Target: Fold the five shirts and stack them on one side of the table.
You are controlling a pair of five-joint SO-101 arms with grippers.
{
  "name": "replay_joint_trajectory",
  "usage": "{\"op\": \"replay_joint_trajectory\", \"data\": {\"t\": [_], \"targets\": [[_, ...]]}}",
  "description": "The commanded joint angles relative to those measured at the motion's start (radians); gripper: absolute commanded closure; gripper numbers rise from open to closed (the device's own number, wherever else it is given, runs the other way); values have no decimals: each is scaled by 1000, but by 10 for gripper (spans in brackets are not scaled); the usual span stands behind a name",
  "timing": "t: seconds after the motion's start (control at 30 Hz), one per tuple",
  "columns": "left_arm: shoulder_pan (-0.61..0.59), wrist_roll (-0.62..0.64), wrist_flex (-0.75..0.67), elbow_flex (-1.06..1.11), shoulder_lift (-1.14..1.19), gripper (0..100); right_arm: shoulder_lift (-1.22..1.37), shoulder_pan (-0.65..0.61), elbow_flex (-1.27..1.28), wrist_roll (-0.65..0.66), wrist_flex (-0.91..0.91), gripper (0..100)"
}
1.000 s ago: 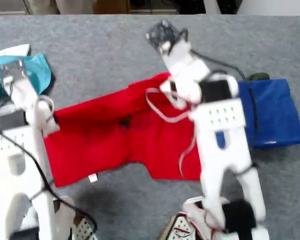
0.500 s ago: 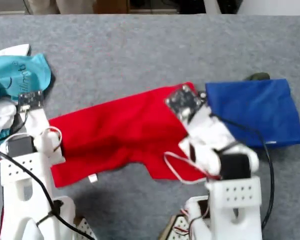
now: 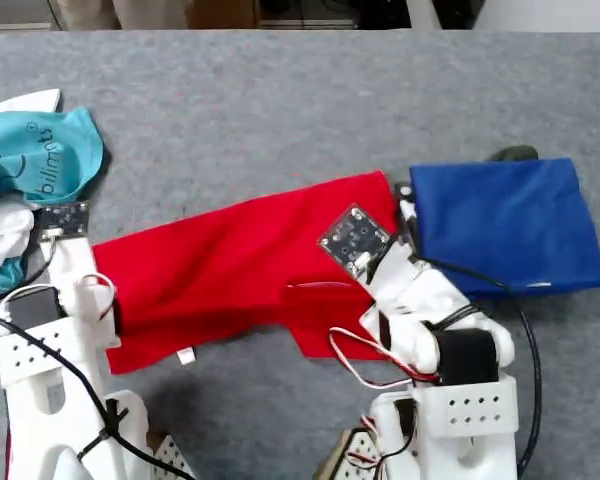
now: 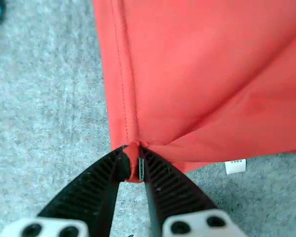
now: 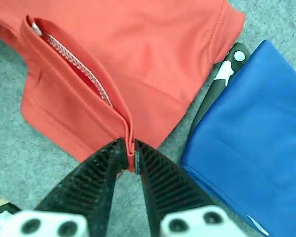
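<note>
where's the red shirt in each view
High view: red shirt spread mid-table, beside the blue shirt.
Left wrist view: its corner pinched in the left tool.
Right wrist view: its fold pinched in the right tool, blue shirt alongside.
Shared landmark: grey table.

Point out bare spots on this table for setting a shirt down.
Bare table runs along the far edge, beyond the red shirt, between the teal shirt and blue shirt. A smaller patch lies at the near edge, before the red shirt. The middle is crowded.
</note>
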Motion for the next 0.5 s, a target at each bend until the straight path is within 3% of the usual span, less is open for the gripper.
{"op": "replay_joint_trajectory", "data": {"t": [0.0, 0.23, 0.47], "targets": [[52, -9, 20, -6, -15, 982, -8, 35, 2, 11, -14, 995], [120, -68, 28, -3, -12, 961, -13, 105, 2, 95, -9, 984], [25, -186, 25, -35, -15, 698, -16, 105, -36, 269, 115, 775]]}}
